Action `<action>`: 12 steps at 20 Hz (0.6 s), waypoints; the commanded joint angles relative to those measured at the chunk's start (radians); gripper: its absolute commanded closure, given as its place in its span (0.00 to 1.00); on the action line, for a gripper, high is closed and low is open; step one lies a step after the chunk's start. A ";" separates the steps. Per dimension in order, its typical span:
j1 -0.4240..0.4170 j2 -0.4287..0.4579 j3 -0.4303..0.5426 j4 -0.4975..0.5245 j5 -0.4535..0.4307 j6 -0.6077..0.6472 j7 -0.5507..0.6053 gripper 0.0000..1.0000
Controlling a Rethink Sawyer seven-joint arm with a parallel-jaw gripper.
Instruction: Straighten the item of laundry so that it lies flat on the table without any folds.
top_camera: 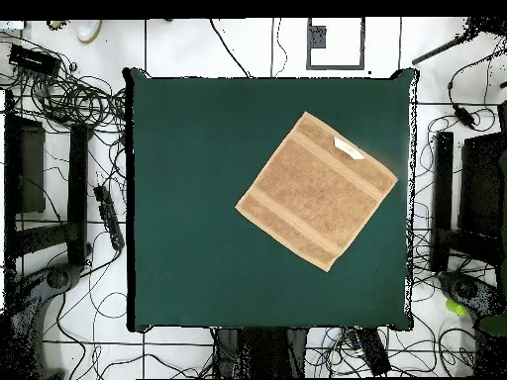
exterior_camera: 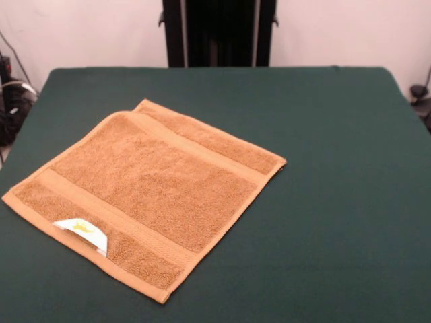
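Nearest the front camera, the white tag (exterior_camera: 83, 231) lies on the towel's (exterior_camera: 148, 192) front hem, with a flat woven band (exterior_camera: 111, 219) just behind it. The towel sits turned diamond-wise on the left part of the green tabletop (exterior_camera: 337, 202) in that view, spread nearly flat. At its far corner a strip of hem (exterior_camera: 151, 106) shows from beneath the top layer, by the second band (exterior_camera: 202, 149). From overhead the towel (top_camera: 317, 191) lies right of centre. My hand shows in neither view, so I cannot tell its state.
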 commanded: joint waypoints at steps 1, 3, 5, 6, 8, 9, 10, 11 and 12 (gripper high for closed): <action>-0.074 0.023 0.117 -0.010 0.017 0.208 -0.352 1.00; -0.078 0.020 0.122 -0.020 0.009 0.224 -0.350 1.00; -0.082 0.015 0.130 -0.036 0.002 0.251 -0.344 1.00; -0.079 0.011 0.129 -0.056 -0.003 0.279 -0.339 1.00; -0.071 -0.002 0.125 -0.129 -0.015 0.388 -0.353 1.00; -0.064 -0.007 0.120 -0.177 -0.023 0.454 -0.363 1.00; -0.054 -0.010 0.115 -0.233 -0.040 0.518 -0.368 1.00; -0.044 -0.018 0.105 -0.263 -0.056 0.554 -0.358 1.00; -0.044 -0.022 0.104 -0.248 -0.057 0.538 -0.349 1.00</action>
